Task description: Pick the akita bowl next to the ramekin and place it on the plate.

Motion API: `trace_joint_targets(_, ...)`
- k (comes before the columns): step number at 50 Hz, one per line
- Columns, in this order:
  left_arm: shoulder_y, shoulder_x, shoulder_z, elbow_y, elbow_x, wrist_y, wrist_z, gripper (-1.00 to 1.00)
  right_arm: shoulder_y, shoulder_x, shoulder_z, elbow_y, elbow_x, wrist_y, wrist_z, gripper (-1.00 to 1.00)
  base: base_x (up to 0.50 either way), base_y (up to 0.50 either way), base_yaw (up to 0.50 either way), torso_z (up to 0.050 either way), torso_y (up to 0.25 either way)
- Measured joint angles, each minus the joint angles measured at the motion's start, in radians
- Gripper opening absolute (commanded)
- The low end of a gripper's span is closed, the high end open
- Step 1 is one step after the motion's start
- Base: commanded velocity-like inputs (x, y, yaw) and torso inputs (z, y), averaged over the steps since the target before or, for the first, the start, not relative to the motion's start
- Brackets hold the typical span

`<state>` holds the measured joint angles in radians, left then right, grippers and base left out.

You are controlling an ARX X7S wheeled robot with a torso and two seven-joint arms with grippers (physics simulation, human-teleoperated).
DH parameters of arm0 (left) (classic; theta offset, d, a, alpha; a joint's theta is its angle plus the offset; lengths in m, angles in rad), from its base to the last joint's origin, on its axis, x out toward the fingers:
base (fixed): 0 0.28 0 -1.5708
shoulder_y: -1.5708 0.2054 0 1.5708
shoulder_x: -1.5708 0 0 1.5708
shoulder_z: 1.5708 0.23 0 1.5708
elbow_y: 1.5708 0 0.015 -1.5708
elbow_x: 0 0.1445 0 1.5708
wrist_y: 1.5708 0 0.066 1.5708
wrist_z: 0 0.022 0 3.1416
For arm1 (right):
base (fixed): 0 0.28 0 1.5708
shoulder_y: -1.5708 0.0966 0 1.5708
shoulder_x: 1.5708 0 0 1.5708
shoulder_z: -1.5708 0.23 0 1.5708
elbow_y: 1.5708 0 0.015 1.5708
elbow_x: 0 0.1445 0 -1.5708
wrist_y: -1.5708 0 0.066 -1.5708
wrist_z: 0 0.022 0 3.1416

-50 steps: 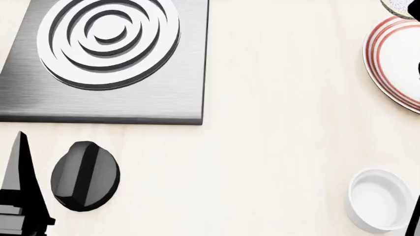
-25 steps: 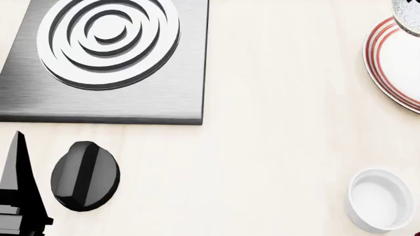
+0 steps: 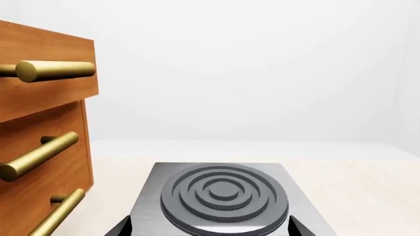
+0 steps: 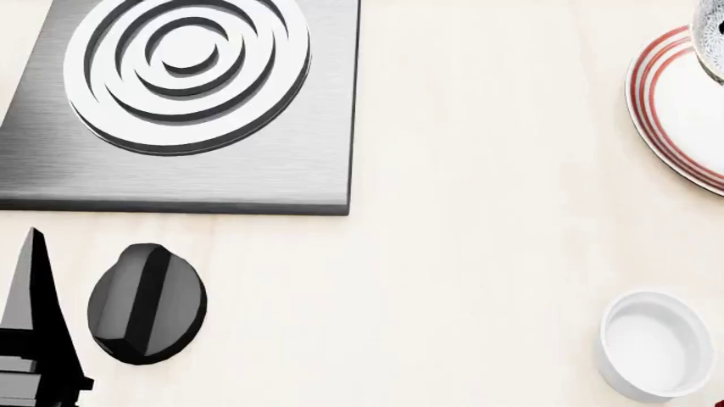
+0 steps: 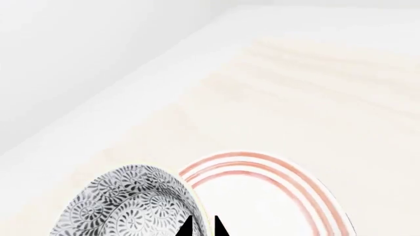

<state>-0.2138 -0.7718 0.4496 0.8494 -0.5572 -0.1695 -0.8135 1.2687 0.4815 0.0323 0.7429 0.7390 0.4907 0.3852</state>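
Note:
The akita bowl [image 5: 125,206], white with a dense grey-black floral pattern, is held by its rim between the two dark fingertips of my right gripper [image 5: 202,227], which is shut on it. It hangs at the edge of the red-ringed plate [image 5: 262,196]. In the head view only a sliver of the akita bowl [image 4: 714,38] shows at the top right, over the rim of the plate [image 4: 679,110]. The plain white ramekin [image 4: 654,343] stands alone at the lower right. My left gripper [image 3: 208,231] is open and empty, facing the burner.
A steel stove plate with a ringed burner [image 4: 186,72] fills the upper left, with a black knob [image 4: 147,303] in front of it. One left finger [image 4: 34,331] rises beside the knob. Wooden drawers with brass handles [image 3: 39,162] stand beside the stove.
The akita bowl has moved right and nearer along the head view's edge, over the plate's rim. The dark parts of the right arm have left the head view. The left arm is still.

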Motion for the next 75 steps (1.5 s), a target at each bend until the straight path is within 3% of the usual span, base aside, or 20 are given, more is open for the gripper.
trace_joint_targets(28, -0.004, -0.003, 0.002, 0.005, -0.004, -0.003, -0.002, 1.0, -0.012, -0.001, 0.025, 0.053, 0.015, -0.031, -0.025, -1.0, 0.0, 0.0, 0.0, 0.0, 0.0)
trace_joint_targets(58, -0.008, -0.005, 0.003, -0.005, -0.006, 0.0, 0.0, 1.0, 0.169, -0.031, 0.018, 0.464, -0.049, -0.227, -0.162, -1.0, 0.0, 0.0, 0.0, 0.0, 0.0)
trace_joint_targets(75, -0.003, -0.009, 0.002, -0.008, -0.004, 0.006, 0.001, 1.0, 0.225, -0.045, 0.048, 0.557, -0.126, -0.262, -0.192, -1.0, 0.0, 0.0, 0.0, 0.0, 0.001)
